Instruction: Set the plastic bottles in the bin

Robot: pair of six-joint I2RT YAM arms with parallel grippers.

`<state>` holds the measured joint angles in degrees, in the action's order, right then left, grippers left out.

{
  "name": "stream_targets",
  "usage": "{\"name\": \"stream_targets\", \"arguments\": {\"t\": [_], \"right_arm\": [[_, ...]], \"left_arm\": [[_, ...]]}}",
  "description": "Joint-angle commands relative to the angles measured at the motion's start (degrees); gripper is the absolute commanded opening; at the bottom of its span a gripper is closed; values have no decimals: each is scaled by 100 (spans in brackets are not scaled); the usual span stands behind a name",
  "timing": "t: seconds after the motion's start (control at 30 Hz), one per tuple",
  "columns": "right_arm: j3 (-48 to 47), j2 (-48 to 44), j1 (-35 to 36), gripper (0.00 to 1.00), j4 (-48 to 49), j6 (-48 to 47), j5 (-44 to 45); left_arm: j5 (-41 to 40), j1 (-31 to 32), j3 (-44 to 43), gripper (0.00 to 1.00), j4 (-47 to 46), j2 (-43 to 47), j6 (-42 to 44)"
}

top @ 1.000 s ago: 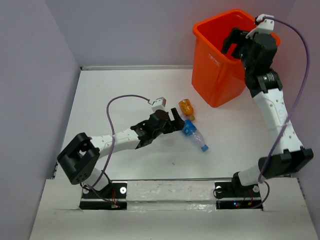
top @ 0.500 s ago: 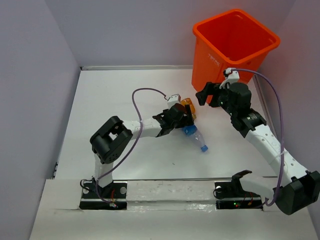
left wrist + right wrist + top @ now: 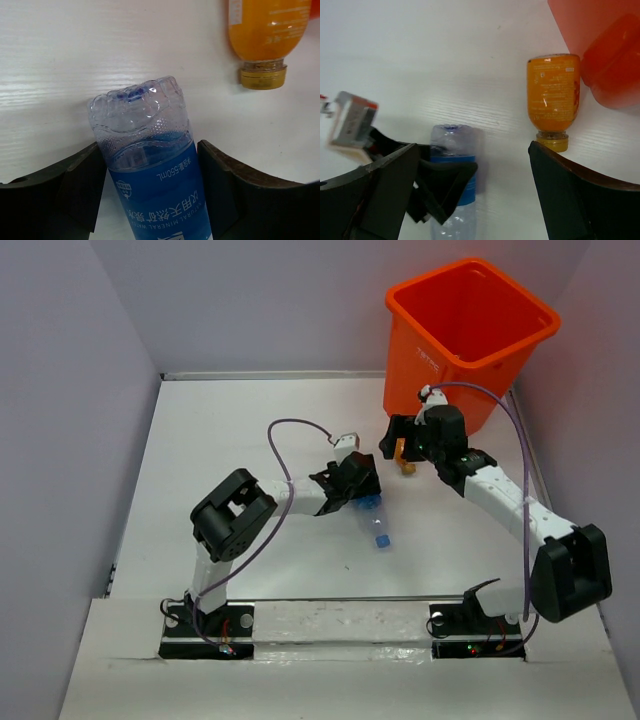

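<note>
Blue-labelled bottle (image 3: pixel 375 524) leftward; cap (image 3: pixel 381 540) nearward

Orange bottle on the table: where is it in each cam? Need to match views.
Top external: orange bottle right of centre, just below the bin.
Left wrist: top right corner, cap pointing down.
Right wrist: upper right, cap pointing down.
Shared landmark: blue-label bottle, lower left of it in all three.

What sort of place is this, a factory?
Most likely a robotics lab test bench, not a factory: left arm and right arm bolted to a white table, plain grey walls boxing it in, and an orange bin, water bottle and orange bottle as practice props.
</note>
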<state>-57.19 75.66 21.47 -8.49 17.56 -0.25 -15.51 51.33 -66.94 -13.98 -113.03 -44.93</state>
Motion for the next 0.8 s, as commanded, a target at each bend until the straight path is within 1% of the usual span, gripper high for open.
{"name": "stream_targets", "arguments": {"t": [0.0,0.07,0.17,0.27,0.3,0.43,0.57,0.67,0.77], "right_arm": [[-292,616,50,96,164,-270,594],[-398,940,50,96,155,-428,815],[-486,1214,50,96,85,-578,1578],[-530,1381,50,96,84,-692,1905],[-548,1381,50,96,84,-728,1906],[-793,2022,50,96,84,-1034,2213],[-1206,2566,50,98,84,-1526,2205],[-1549,2953,50,99,76,-2158,2258],[-1795,3278,50,99,-56,-2397,2284]], "left_arm": [[-391,-53,593,63,-96,553,186],[-400,-53,979,63,-219,860,204],[-392,-53,1498,63,-456,1318,247],[-357,-53,1982,63,-570,1791,291],[-356,-53,2096,63,-571,1794,292],[-251,-44,2588,63,-685,2452,291],[-216,-53,2843,63,-650,2970,327],[-251,-44,2958,63,-458,3470,388],[-321,-53,3072,63,-299,3848,423]]}}
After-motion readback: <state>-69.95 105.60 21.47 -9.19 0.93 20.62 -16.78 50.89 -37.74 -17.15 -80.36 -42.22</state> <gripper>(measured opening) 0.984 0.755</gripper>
